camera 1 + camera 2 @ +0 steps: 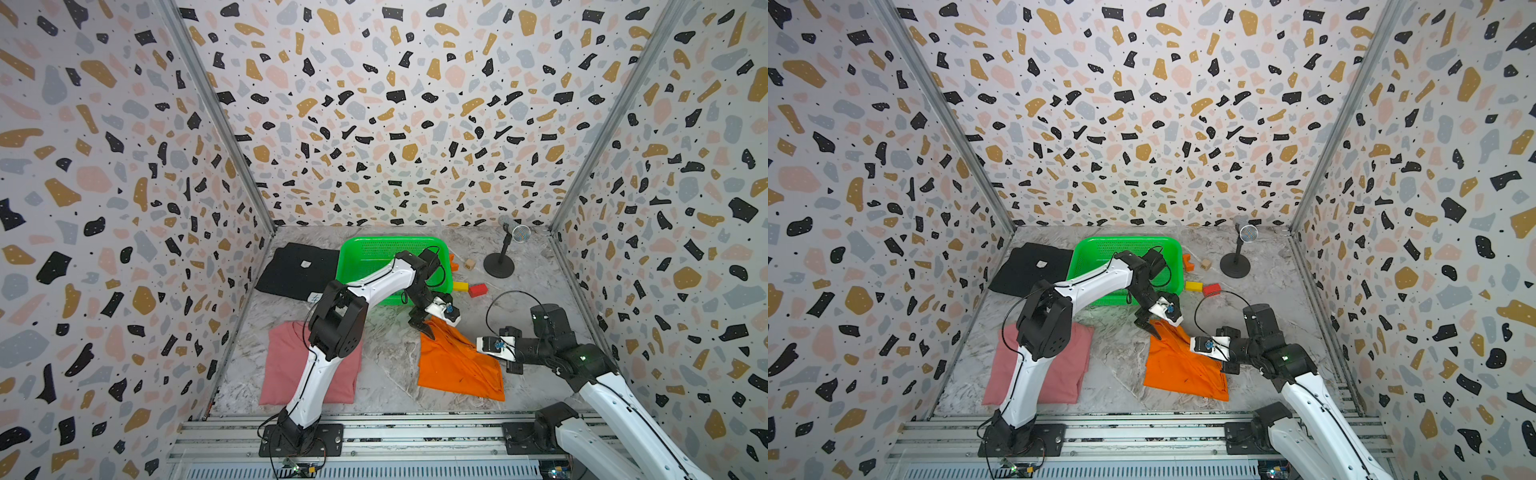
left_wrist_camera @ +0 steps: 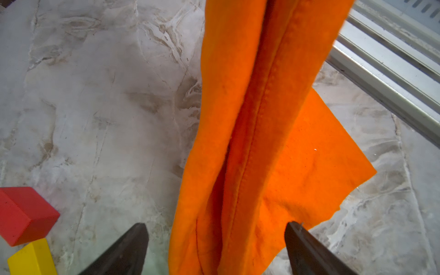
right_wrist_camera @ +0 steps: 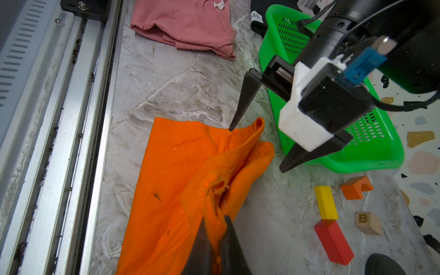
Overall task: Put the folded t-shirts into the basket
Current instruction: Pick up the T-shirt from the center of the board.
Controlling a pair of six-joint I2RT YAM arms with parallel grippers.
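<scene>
Three shirts outside basket (image 1: 390, 240): orange shirt (image 1: 457, 368) near right, pink shirt (image 1: 282, 365) near left, black shirt (image 1: 291, 270) far left | right gripper (image 3: 215, 220) clamped on orange shirt's raised fold | left gripper (image 1: 423, 328) spread, straddling its far corner

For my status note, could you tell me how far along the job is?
Done: nothing; the basket shows no shirt. In hand: right gripper, jaws shut on the orange shirt; left gripper open astride it. Left: all three shirts; black shirt and pink shirt lie outside.
</scene>
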